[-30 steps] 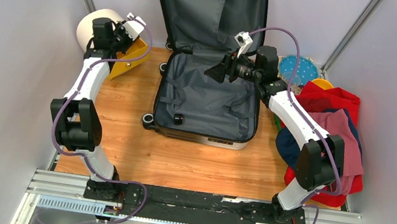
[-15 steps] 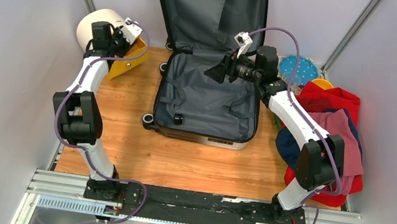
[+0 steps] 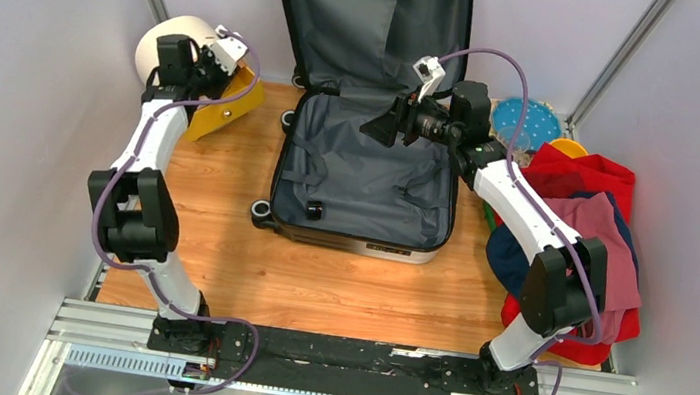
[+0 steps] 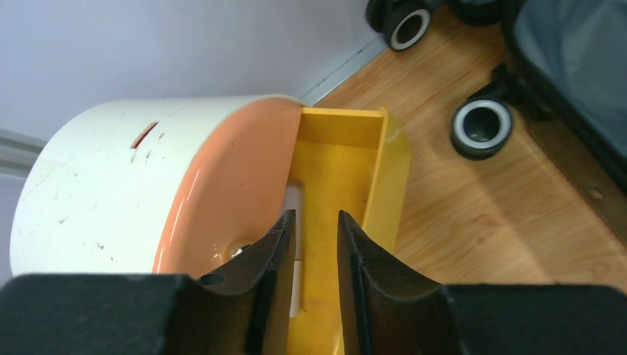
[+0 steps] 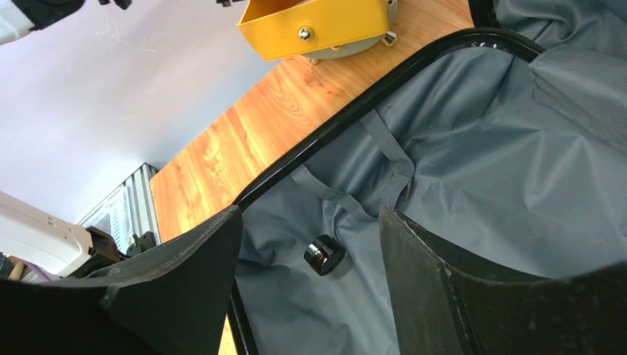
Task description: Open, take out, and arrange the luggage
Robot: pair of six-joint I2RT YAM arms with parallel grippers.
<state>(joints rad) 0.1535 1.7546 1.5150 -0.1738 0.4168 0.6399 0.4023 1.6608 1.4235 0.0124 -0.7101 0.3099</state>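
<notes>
The right gripper (image 5: 310, 222), jaws wide and empty, hangs over the open suitcase (image 3: 366, 195) at the tabletop's far middle. The top and left wrist views reveal the left gripper (image 4: 314, 225), its arm stretched to the far-left corner: jaws narrowly parted in the yellow drawer (image 4: 373, 170), grip unclear.

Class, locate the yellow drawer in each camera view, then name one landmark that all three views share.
Top view: yellow drawer at upper left, left of the open suitcase.
Left wrist: centre, sticking out of the round box.
Right wrist: top edge, near centre.
Shared landmark: the suitcase.
</notes>
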